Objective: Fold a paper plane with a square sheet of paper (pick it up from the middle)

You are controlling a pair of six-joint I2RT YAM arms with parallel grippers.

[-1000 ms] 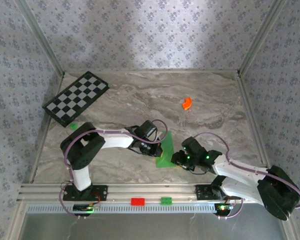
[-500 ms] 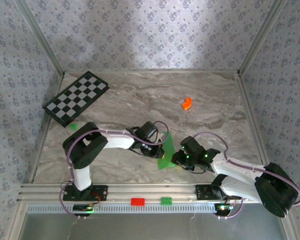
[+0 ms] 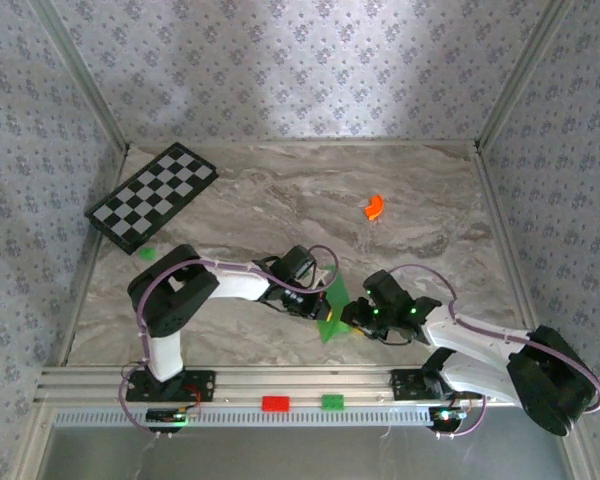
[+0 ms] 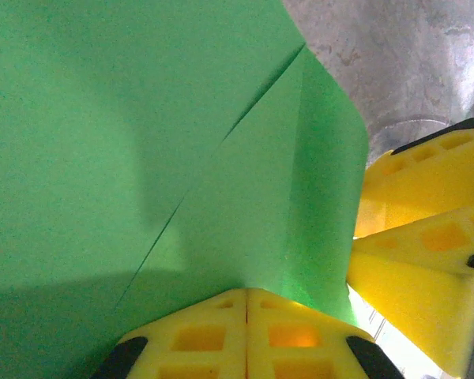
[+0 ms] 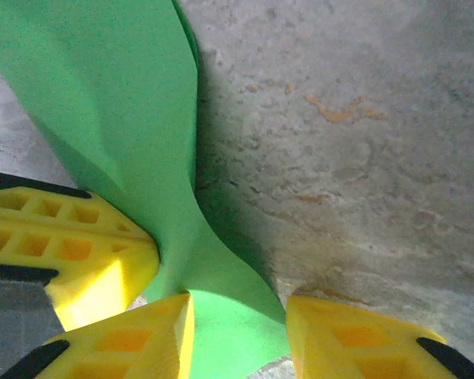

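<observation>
The square sheet of paper (image 3: 332, 312) is bright green, partly folded and stands up off the marble table between the two grippers. In the left wrist view the paper (image 4: 142, 142) shows a diagonal crease and a folded flap at the right. My left gripper (image 4: 246, 290) is shut on its lower edge, fingers (image 4: 197, 335) pressed together. In the top view the left gripper (image 3: 317, 303) is at the paper's left and the right gripper (image 3: 353, 318) at its right. My right gripper (image 5: 238, 304) is open, with the curved paper (image 5: 118, 103) running down between its spread fingers (image 5: 355, 339).
The black-and-white checkered board (image 3: 152, 196) lies at the far left with a tiny green block (image 3: 146, 253) near it. An orange curved piece (image 3: 374, 206) sits far right. Red (image 3: 275, 403) and green (image 3: 332, 402) bricks rest on the front rail. Patterned walls enclose the table.
The paper has been drawn in, looking narrower and shorter from above. The left gripper has shifted slightly toward the near right.
</observation>
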